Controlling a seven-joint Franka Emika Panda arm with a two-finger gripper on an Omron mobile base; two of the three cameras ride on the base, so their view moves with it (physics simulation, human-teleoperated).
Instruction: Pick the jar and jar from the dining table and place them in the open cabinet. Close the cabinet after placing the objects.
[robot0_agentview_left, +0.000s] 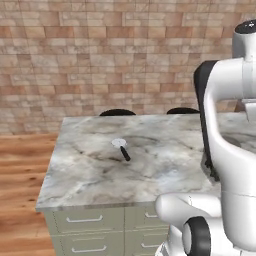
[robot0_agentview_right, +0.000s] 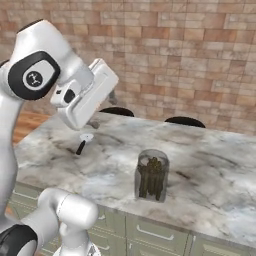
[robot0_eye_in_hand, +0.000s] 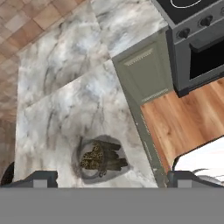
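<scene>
Item: glass jar (robot0_agentview_right: 151, 175) of dark brown sticks, one seen, upright on the marble worktop (robot0_agentview_left: 90, 175), near its front edge above the sage-green drawers (robot0_agentview_left: 85, 220). From the hand camera the jar (robot0_eye_in_hand: 101, 158) lies directly below, between the two fingertips (robot0_eye_in_hand: 41, 178)
Claw (robot0_eye_in_hand: 111, 178): raised above the jar, jaws spread wide, holding nothing
Other: small white-headed, black-handled utensil (robot0_agentview_left: 121, 148) lying mid-worktop, well apart from the jar; brick wall (robot0_agentview_left: 100, 55) behind
</scene>
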